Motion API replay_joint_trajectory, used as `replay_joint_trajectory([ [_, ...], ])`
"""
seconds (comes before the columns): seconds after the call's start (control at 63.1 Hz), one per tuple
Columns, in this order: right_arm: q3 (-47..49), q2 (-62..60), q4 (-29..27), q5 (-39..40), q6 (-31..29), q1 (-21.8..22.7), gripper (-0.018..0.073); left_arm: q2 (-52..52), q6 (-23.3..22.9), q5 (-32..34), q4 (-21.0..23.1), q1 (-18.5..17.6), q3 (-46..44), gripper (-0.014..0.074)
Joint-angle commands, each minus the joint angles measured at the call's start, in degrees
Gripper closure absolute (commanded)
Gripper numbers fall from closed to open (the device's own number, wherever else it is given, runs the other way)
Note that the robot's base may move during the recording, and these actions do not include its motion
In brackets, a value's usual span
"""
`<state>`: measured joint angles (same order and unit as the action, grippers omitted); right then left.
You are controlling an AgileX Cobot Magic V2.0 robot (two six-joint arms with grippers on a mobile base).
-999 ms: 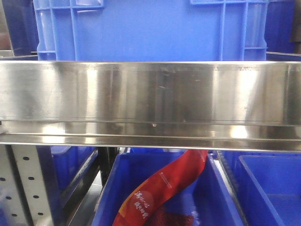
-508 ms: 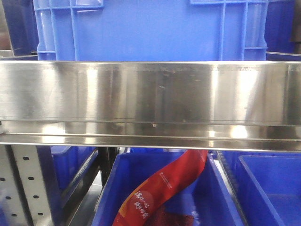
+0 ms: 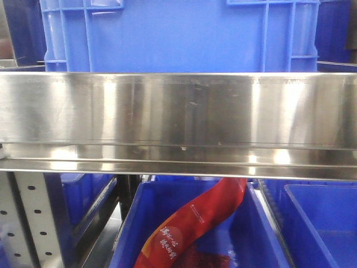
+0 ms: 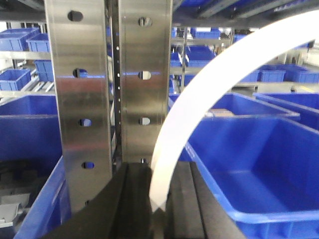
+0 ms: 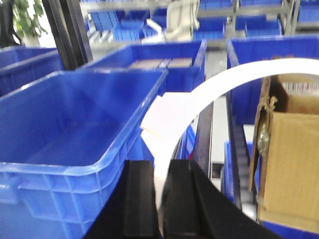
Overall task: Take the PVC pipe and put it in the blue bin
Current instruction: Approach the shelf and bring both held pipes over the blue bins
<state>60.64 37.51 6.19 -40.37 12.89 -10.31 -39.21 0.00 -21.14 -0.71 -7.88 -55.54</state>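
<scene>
Your left gripper [image 4: 157, 174] is pinched on 1 end of the white PVC pipe [image 4: 172, 134], which arcs up and to the right beside 2 steel uprights [image 4: 84, 99]. Your right gripper [image 5: 160, 169] is clamped on the pipe too, and there the arc sweeps rightward over a cardboard box [image 5: 289, 149]. An open blue bin [image 5: 65, 167] sits just left of that gripper.

red bag [image 3: 192, 222] | white Chinese characters, seemingly | too blurred to read

Left hand [image 4: 159, 172] and right hand [image 5: 160, 167] both point forward, jaws clamped narrowly together.
</scene>
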Motion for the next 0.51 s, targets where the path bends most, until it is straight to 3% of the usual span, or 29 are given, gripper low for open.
replay_joint_trajectory([
  [0.0,1.4,0.7,-4.7,-0.5,-6.5,-0.1,0.0721,-1.5,1.7,-1.8,0.7,0.0,-2.0,0.0707],
  [0.159,1.4,0.7,-9.7,-0.5,-10.5,-0.1,0.0721,-3.9,8.0,-2.8,4.5,-3.6,-4.4,0.0707],
  [0.381,1.4,1.8,-13.5,-0.4,-13.5,-0.1,0.0721,-8.1,8.4,1.2,5.2,-12.4,-5.7,0.0707],
  [0.492,1.7,3.5,-16.2,-0.3,-16.0,-0.1,0.0721,-10.1,8.4,2.0,7.3,-14.7,-7.0,0.0707],
])
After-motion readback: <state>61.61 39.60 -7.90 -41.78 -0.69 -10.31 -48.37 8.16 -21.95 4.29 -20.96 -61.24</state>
